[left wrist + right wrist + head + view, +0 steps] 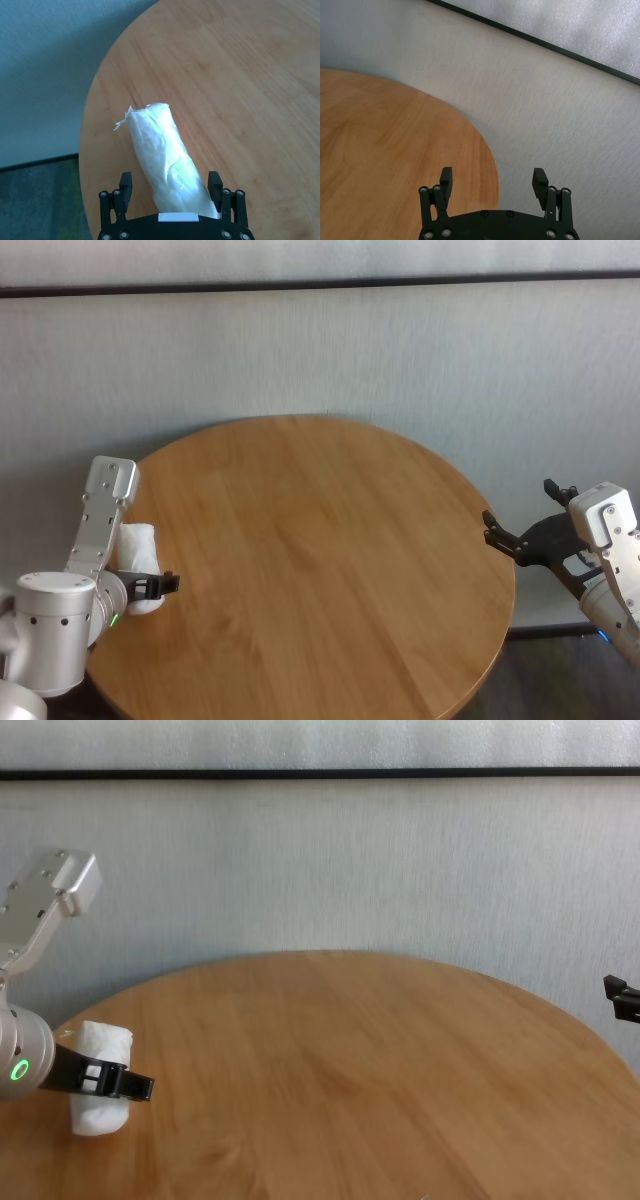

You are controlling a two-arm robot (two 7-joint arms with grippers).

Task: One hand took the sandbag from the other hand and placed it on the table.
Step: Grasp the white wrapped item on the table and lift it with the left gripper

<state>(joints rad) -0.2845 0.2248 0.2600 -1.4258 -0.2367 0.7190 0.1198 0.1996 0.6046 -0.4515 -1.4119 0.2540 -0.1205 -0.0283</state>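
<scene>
Left tool (170, 187) straddling sandbag (167, 157) over table (320, 560); right tool (492, 182) spread.

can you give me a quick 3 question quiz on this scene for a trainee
1. True or false: the sandbag sits between the fingers of the left gripper.
2. Multiple choice: where is the right gripper? A) over the middle of the table B) beside the table's right edge, holding nothing C) resting on the sandbag
3. Fill in: the ring light on the left wrist glows ____.

Key
1. True. The left wrist view shows a finger on each side of the white pouch, near the left rim of the table.
2. B. Its fingers are spread with nothing between them.
3. Green, seen in the chest view.
</scene>
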